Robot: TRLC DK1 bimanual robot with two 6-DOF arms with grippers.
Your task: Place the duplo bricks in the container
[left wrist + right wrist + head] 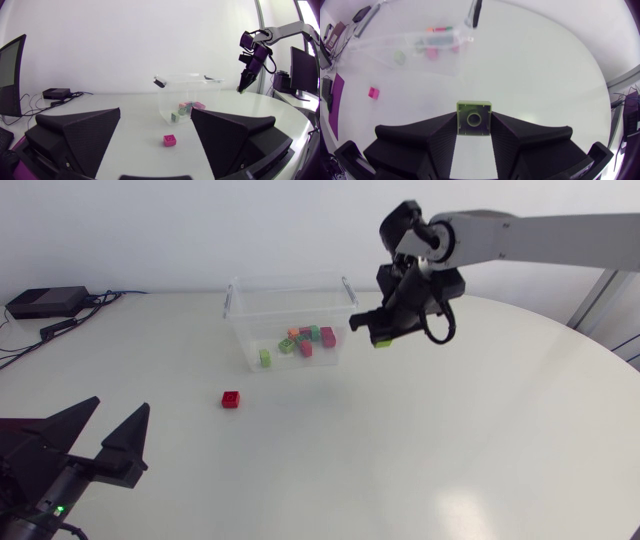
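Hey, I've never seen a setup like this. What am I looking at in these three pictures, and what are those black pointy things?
This is a robot with two arms at a white table. One picture looks down from above. The other two come from a camera on each arm's wrist, so the black wedges there are that arm's own claw. The right claw holds a green brick in the air beside the clear container, which has several bricks inside. One red brick lies on the table. The left claw is open and empty.
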